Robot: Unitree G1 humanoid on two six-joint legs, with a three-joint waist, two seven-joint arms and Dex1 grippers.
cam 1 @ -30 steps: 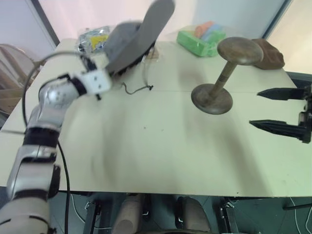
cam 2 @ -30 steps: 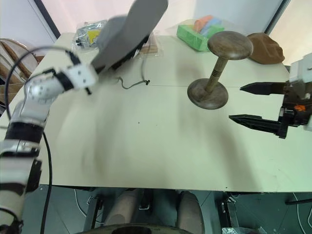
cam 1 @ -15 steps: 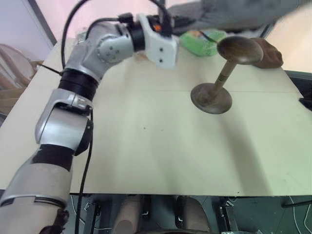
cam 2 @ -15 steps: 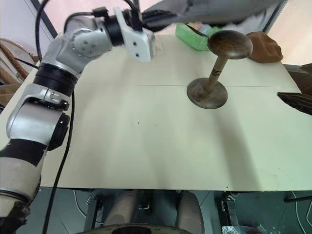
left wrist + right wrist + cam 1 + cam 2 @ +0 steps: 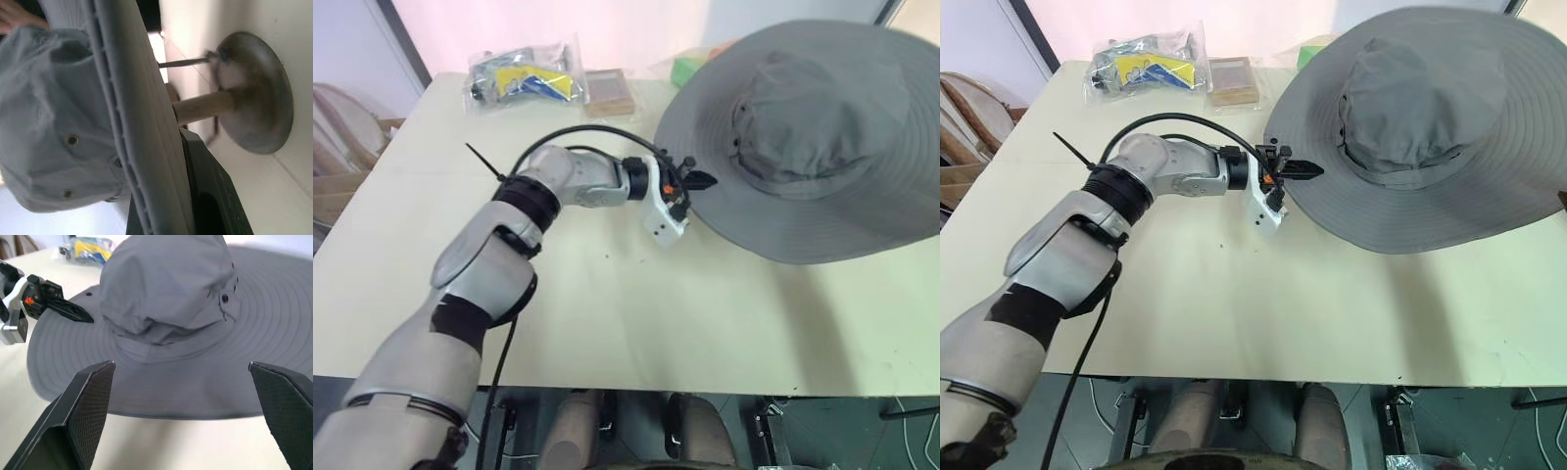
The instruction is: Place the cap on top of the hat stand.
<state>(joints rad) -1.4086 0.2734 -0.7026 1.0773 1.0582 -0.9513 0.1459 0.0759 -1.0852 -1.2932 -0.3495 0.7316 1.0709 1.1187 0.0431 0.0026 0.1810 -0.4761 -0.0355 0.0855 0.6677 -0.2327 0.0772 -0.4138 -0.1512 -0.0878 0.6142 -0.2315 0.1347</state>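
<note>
The cap (image 5: 813, 127), a wide-brimmed grey sun hat, hangs level with its crown up over the right back of the table. My left gripper (image 5: 695, 181) is shut on the near left edge of its brim. The hat stand is hidden under the cap in the eye views. In the left wrist view its round dark base (image 5: 259, 98) and slim stem (image 5: 200, 107) rise under the brim (image 5: 142, 127), the top mostly hidden behind the brim. I cannot tell whether the cap rests on it. My right gripper (image 5: 181, 364) stands open beside the cap (image 5: 166, 293), apart from it.
A clear plastic bag with yellow and blue contents (image 5: 524, 76) and a small brown box (image 5: 609, 91) lie at the back of the cream table (image 5: 636, 323). A green object (image 5: 683, 69) peeks out behind the brim.
My left arm swung right from the table's back left, carrying the cap over the stand. The cap turned from edge-up to level. My right gripper drew back to the right, out of the eye views.
</note>
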